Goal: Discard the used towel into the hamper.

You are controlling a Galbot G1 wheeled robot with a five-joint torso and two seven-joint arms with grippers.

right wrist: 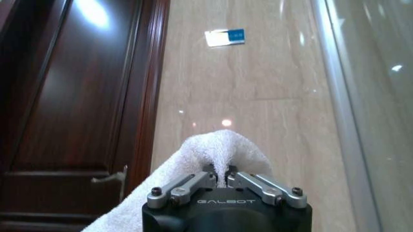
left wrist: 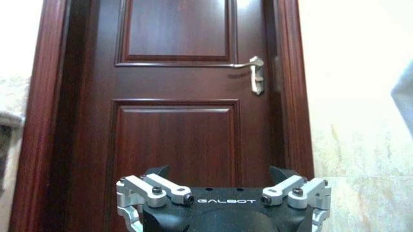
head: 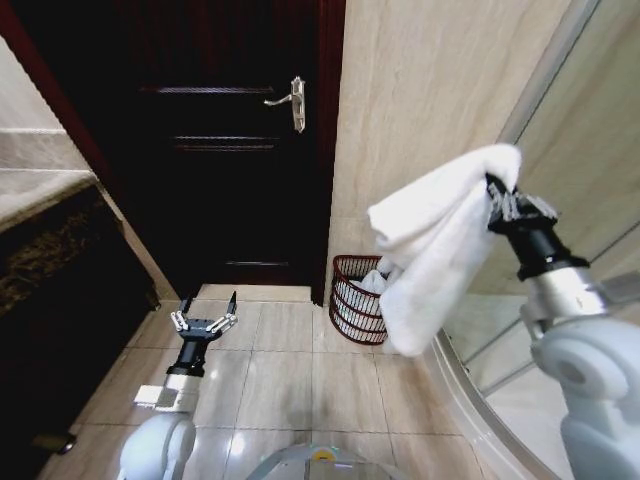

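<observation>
Two robot arms show in a tiled bathroom, seen from the robot's head. Its right gripper point(head: 492, 196) is raised high on the right, its fingers pressed together and pinching a fold of a white towel point(head: 435, 245). From that pinch the towel drapes away and down to the gripper's left, hanging free in the air. In the right wrist view, the right gripper point(right wrist: 222, 175) has the towel point(right wrist: 216, 150) bunched up between and beyond its fingertips, with a pale stone wall point(right wrist: 258, 72) ahead of it.

Below the right gripper and to its left, the hamper point(head: 355, 300) stands on the floor point(head: 290, 370), a small round dark reddish-brown openwork basket set against the wall beside the door frame. The hanging towel's lower end covers the hamper's right side in the head view. Something white already lies inside the hamper.

Low on the left, the left gripper point(head: 205, 318) hangs above the floor tiles with its fingers spread and nothing between them, well apart from the hamper. In the left wrist view the left gripper point(left wrist: 223, 181) faces a dark wooden door point(left wrist: 174, 96) with a metal lever handle point(left wrist: 255, 72).
</observation>
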